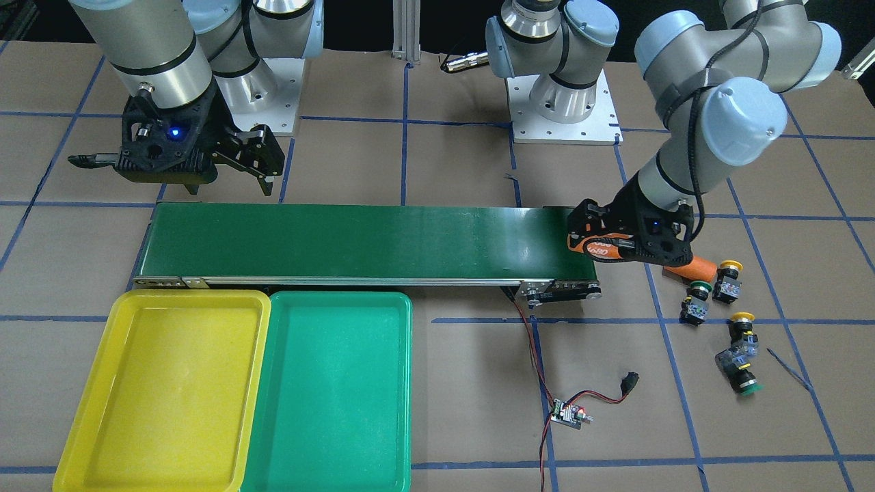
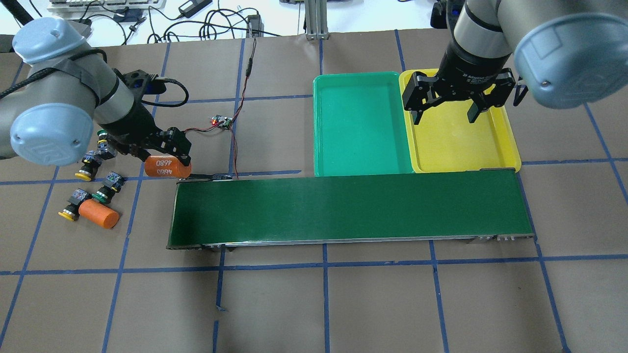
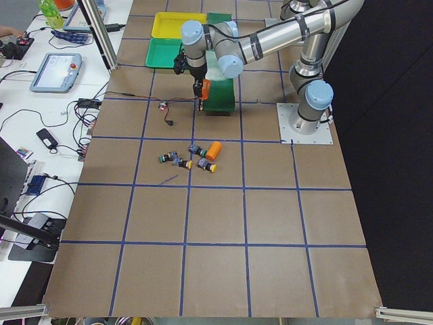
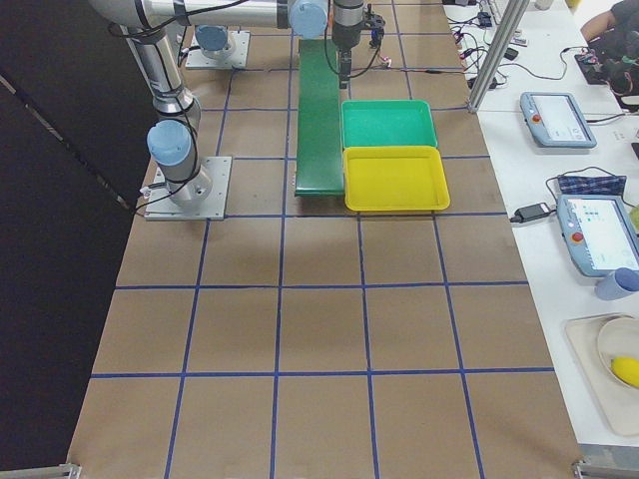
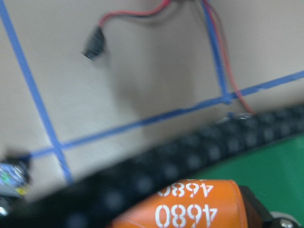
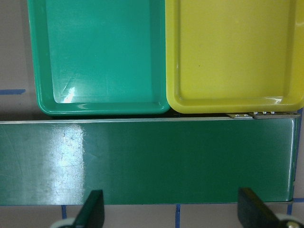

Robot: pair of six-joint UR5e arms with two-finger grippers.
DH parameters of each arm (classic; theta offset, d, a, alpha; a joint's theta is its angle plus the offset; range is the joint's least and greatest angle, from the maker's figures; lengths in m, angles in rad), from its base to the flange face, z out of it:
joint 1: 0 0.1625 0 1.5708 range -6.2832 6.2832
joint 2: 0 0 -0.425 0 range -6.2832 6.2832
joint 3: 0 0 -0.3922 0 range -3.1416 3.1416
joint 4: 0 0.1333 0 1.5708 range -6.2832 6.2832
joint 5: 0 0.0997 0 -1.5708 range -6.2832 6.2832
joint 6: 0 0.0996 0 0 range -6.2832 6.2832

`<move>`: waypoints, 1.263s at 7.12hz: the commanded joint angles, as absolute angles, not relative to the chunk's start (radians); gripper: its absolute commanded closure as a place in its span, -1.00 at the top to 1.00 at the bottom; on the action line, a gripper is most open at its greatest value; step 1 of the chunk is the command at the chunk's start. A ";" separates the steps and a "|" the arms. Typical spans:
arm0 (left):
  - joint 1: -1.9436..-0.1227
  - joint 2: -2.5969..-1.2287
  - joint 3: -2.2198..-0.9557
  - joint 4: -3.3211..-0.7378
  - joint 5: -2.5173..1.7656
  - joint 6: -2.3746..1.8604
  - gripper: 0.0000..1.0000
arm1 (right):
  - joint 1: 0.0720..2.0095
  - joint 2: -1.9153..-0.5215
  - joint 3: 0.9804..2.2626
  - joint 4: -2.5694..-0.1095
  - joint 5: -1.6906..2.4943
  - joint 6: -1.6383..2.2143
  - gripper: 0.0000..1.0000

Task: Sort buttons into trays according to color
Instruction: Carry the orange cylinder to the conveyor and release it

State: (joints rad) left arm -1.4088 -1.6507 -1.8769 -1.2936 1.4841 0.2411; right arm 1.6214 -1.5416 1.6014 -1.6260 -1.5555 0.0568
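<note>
Four buttons lie loose on the table by the belt's left end: two yellow-capped (image 2: 81, 171) (image 2: 68, 211) and two green-capped (image 2: 102, 134) (image 2: 103, 194); they also show in the front view (image 1: 726, 283). My left gripper (image 2: 167, 165) is shut on an orange cylinder marked 4680 (image 5: 190, 209) and holds it just off the belt's end. My right gripper (image 2: 444, 115) is open and empty, above the yellow tray (image 2: 510, 147) near the belt's far end. The green tray (image 2: 363, 122) lies beside the yellow one. Both trays are empty.
The long dark-green conveyor belt (image 2: 343, 206) runs alongside the trays, with one end toward the buttons. A second orange cylinder (image 2: 99, 214) lies among the buttons. A small controller board (image 2: 221, 121) with red and black wires lies behind the belt's left end.
</note>
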 commanded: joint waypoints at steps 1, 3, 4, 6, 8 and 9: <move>-1.451 -1.591 -2.006 -1.278 1.482 0.082 -0.76 | 1.621 -1.542 1.601 -1.625 -1.555 0.055 1.00; -1.471 -1.621 -2.068 -1.147 1.482 0.028 -0.74 | 1.621 -1.542 1.601 -1.624 -1.555 0.055 1.00; -1.485 -1.631 -2.075 -1.096 1.482 0.028 -0.63 | 1.621 -1.542 1.601 -1.624 -1.555 0.055 1.00; -1.486 -1.635 -2.078 -1.098 1.482 0.044 0.99 | 1.621 -1.542 1.601 -1.624 -1.555 0.055 1.00; -1.494 -1.599 -2.040 -1.113 1.486 0.044 1.00 | 1.621 -1.542 1.601 -1.626 -1.555 0.055 1.00; -1.479 -1.597 -2.025 -1.124 1.491 0.044 1.00 | 1.621 -1.542 1.601 -1.626 -1.555 0.055 1.00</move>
